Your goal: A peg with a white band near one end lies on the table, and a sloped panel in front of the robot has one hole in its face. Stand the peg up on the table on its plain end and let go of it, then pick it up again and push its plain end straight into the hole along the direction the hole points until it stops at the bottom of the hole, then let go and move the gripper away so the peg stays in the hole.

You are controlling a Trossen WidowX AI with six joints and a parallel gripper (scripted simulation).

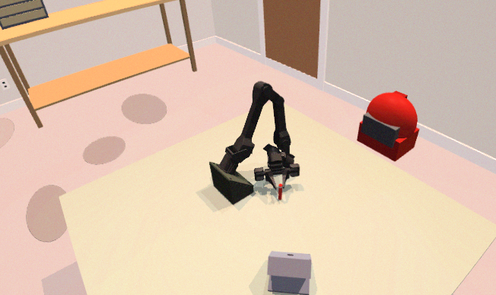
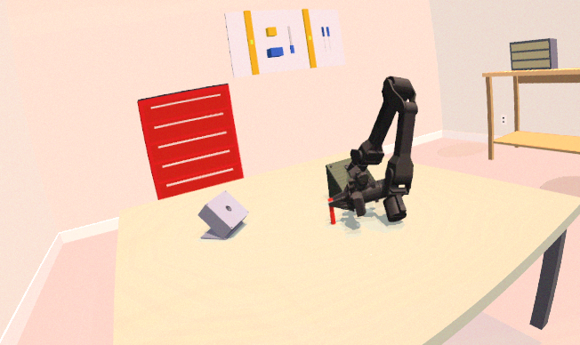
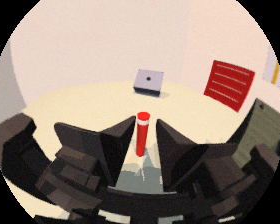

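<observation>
The red peg (image 1: 280, 194) (image 2: 333, 215) (image 3: 141, 137) stands upright on the table, its white band (image 3: 143, 121) near the top and its plain end down. My gripper (image 1: 279, 186) (image 2: 330, 203) (image 3: 146, 120) is open a little, low over the table. Its fingertips are on either side of the peg's upper part, and the wrist view shows a gap on both sides. The grey sloped panel (image 1: 289, 266) (image 2: 215, 216) (image 3: 141, 84) stands apart from the peg. Its one hole (image 1: 290, 255) (image 2: 229, 208) (image 3: 148, 78) shows dark and empty in its tilted face.
The dark green wedge-shaped base (image 1: 232, 186) (image 2: 336, 178) (image 3: 258, 131) of the arm stands close beside the gripper. A red drawer cabinet (image 2: 191, 142) (image 3: 230, 85) and a red helmet-like object (image 1: 392, 114) are beyond the table. A wooden bench (image 1: 106, 17) is at the wall.
</observation>
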